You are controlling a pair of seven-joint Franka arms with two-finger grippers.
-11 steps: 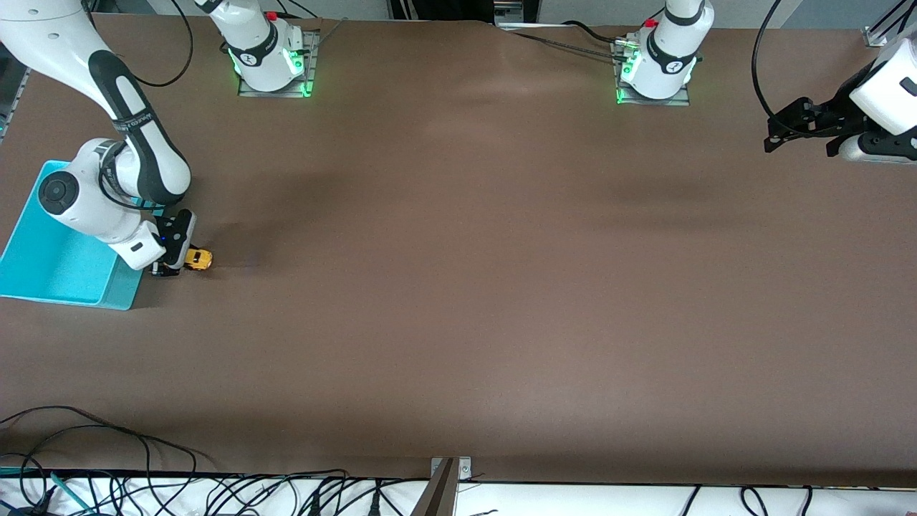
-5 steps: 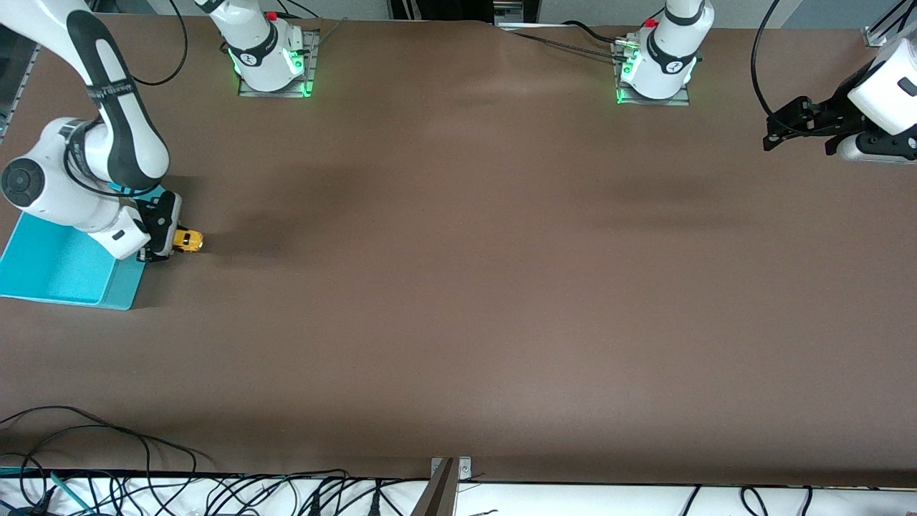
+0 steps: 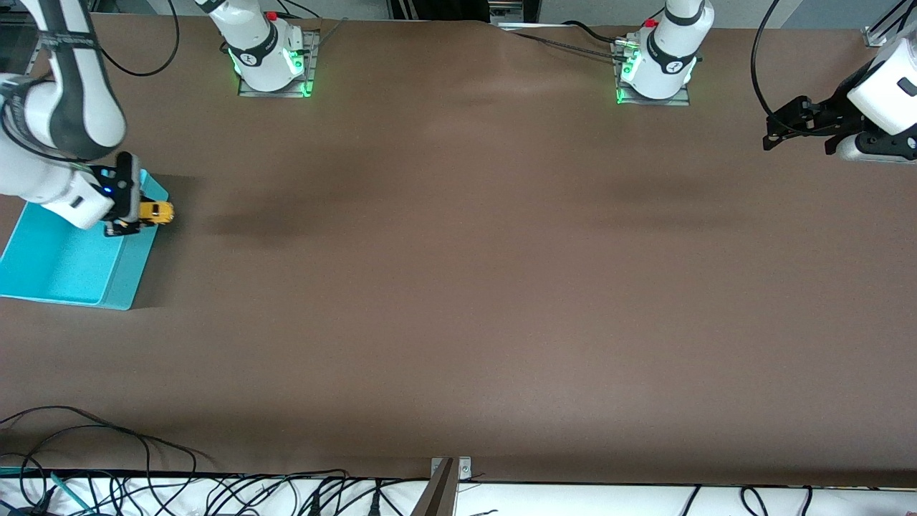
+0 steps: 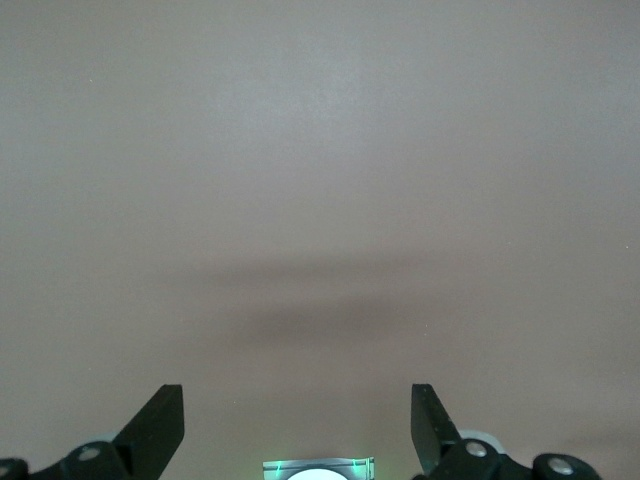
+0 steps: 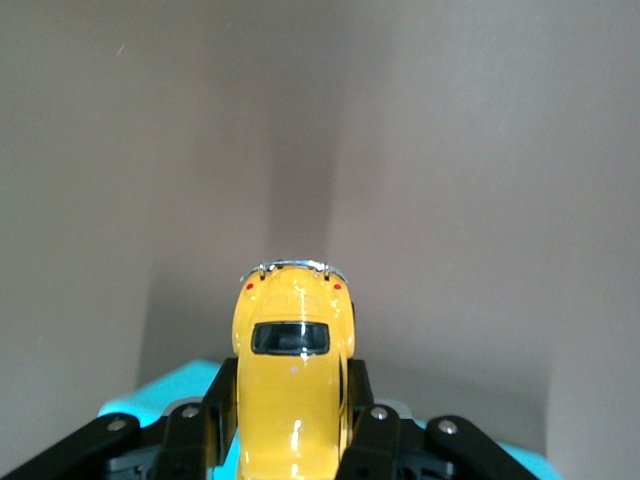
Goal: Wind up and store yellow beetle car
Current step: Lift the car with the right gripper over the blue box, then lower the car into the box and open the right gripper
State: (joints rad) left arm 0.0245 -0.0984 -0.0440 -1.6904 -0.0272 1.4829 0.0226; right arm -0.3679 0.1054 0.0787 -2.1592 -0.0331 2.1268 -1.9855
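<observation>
Right gripper (image 3: 127, 223) pinching yellow beetle car (image 3: 155, 212) over teal bin's (image 3: 107, 292) rim, car pointing outward | left gripper (image 3: 797, 132) spread, waiting well apart

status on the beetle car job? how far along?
Done: the right gripper is shut on the yellow beetle car and has it off the table. In hand: the car hangs over the rim of the teal bin. Left: lower it in and release. The left gripper waits open at its end.
</observation>
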